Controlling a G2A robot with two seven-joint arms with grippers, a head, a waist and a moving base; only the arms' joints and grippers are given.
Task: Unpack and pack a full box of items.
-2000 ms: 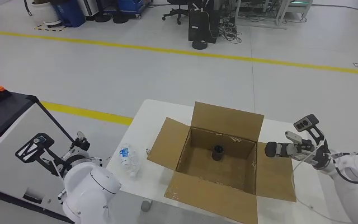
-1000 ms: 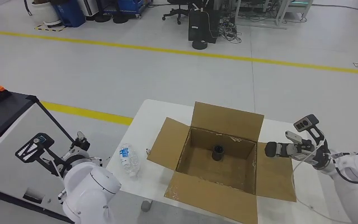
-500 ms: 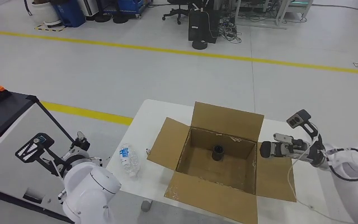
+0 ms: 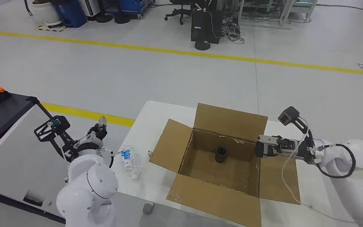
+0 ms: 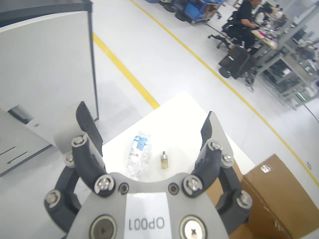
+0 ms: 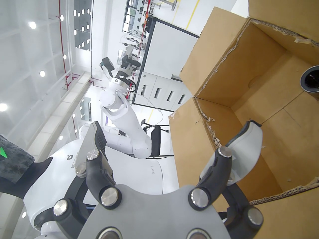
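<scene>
We find the right tool [image 4: 261, 148] released at the rim of the box [image 4: 229, 122]. The dark cup [image 4: 220, 154] stands on the box floor. The left tool [image 5: 145, 115], also released, hangs beside the table [image 4: 150, 122] near the bottle [image 4: 129, 160]. Likely fault: the right tool snags the torn wall and drags the box.

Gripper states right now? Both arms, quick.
Left gripper: open, holding nothing.
Right gripper: open, holding nothing, at the edge of the box.
</scene>
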